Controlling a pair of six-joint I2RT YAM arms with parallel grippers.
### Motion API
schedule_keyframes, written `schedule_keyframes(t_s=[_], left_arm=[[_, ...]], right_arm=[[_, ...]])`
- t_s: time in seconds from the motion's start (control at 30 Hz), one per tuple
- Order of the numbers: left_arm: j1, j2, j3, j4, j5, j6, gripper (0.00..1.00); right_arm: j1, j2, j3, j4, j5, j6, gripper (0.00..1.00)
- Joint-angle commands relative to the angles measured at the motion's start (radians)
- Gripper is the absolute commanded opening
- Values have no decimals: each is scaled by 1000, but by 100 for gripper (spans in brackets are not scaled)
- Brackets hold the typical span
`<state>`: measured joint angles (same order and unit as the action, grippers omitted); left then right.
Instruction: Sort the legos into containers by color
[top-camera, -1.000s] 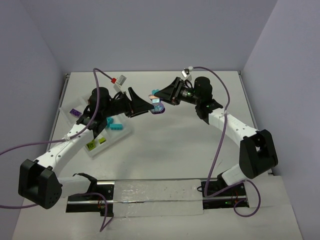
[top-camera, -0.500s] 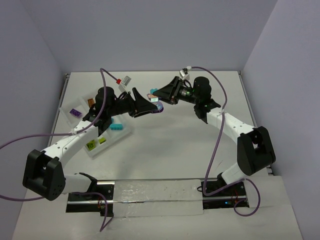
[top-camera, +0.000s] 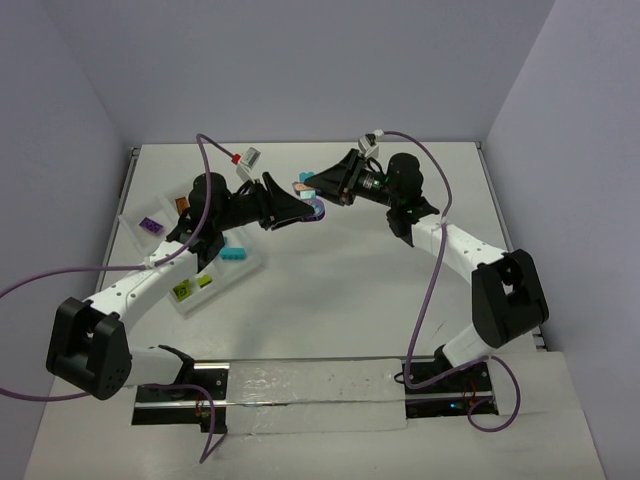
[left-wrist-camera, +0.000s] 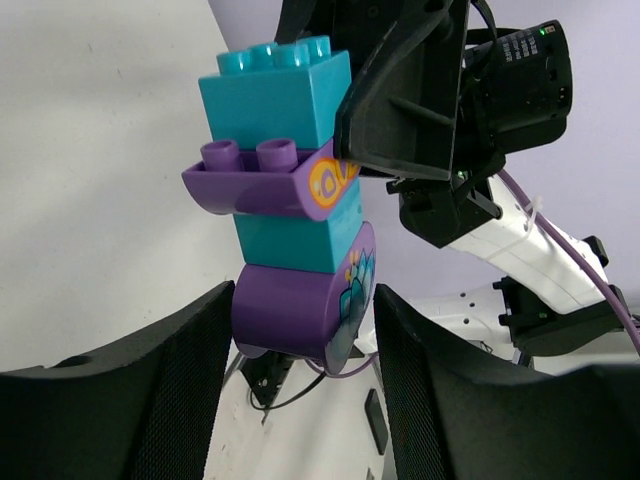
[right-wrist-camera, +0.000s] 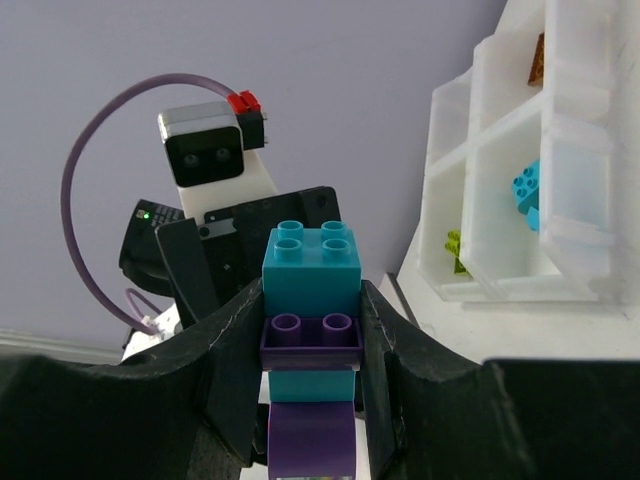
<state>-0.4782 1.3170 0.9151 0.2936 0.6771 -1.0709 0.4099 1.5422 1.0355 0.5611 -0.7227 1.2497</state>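
A lego cluster (left-wrist-camera: 290, 180) of turquoise and purple bricks stacked alternately hangs in the air between both arms. My right gripper (right-wrist-camera: 312, 300) is shut on it, with its fingers pressed to the sides of the upper turquoise brick and the purple plate. My left gripper (left-wrist-camera: 303, 300) is open, and its fingers (left-wrist-camera: 190, 350) stand close on either side of the rounded purple bottom brick. From above, the cluster (top-camera: 317, 208) shows where the left gripper (top-camera: 304, 207) and the right gripper (top-camera: 309, 186) meet. The white tray of containers (top-camera: 250, 268) lies at the left.
The tray's compartments hold a purple brick (top-camera: 150, 224), an orange-brown one (top-camera: 182, 207), a turquoise one (top-camera: 232, 252) and lime green ones (top-camera: 192, 287). The right wrist view shows the tray (right-wrist-camera: 590, 130) at its right. Purple cables loop over both arms.
My left gripper has moved in around the cluster's purple bottom brick and its jaws have narrowed. The right gripper has shifted slightly up and left, still holding the cluster.
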Motion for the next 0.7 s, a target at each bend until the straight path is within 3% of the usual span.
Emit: schedule_keyframes(t_s=[0.0, 0.1, 0.23, 0.4, 0.43, 0.67], left_arm=[[-5, -16, -12, 81, 31, -21, 63], [-5, -20, -16, 87, 30, -25, 58], [-5, -25, -21, 91, 27, -31, 45], [-5, -24, -12, 75, 30, -28, 16], [-4, -21, -7, 60, 33, -20, 5], [-3, -50, -18, -17, 29, 9, 0]], right_arm=[[7, 22, -2, 141, -9, 75, 0], [8, 43, -6, 183, -11, 110, 0], [7, 62, -20, 211, -4, 131, 0], [6, 73, -30, 214, 6, 132, 0], [3, 76, -31, 214, 8, 131, 0], [-32, 93, -24, 213, 17, 131, 0]])
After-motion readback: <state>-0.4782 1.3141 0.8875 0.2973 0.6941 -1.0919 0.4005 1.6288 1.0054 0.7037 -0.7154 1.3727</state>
